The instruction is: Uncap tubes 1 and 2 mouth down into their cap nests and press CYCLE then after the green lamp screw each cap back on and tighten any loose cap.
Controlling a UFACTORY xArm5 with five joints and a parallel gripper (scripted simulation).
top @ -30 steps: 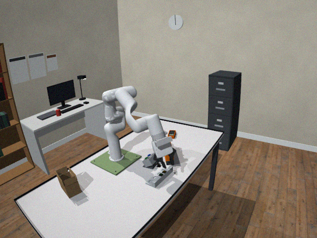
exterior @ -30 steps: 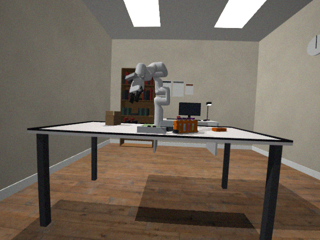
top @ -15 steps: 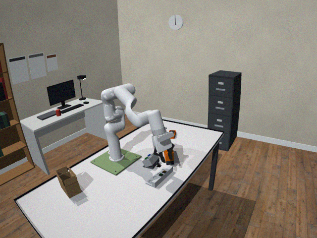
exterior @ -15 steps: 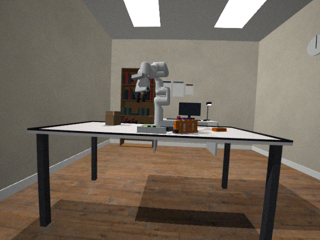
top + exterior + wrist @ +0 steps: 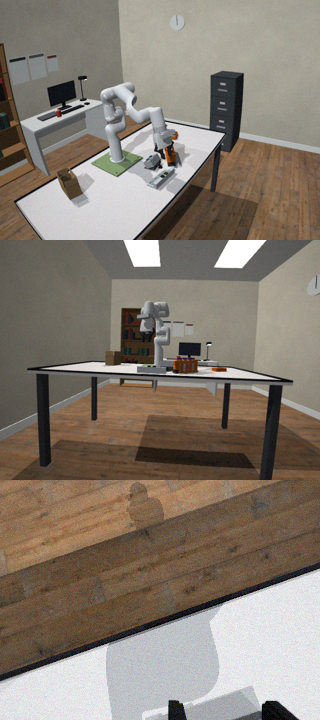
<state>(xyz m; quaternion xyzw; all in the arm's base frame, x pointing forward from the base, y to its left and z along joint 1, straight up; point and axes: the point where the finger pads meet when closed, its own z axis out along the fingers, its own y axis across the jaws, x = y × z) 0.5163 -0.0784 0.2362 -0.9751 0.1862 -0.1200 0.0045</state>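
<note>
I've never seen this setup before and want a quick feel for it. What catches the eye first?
The white arm rises from a green plate on a big white table and bends down high above it, to the side of an orange tube rack, its claw half open and holding nothing. Beside the rack lie a grey key box and a long grey cap tray. A cardboard box stands apart, near the table's end.

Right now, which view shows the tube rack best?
Exterior view: the orange rack faces it side-on, with purple caps in a row on top. In the top view the pincer covers only the far part of the rack. The wrist view misses it.
</note>
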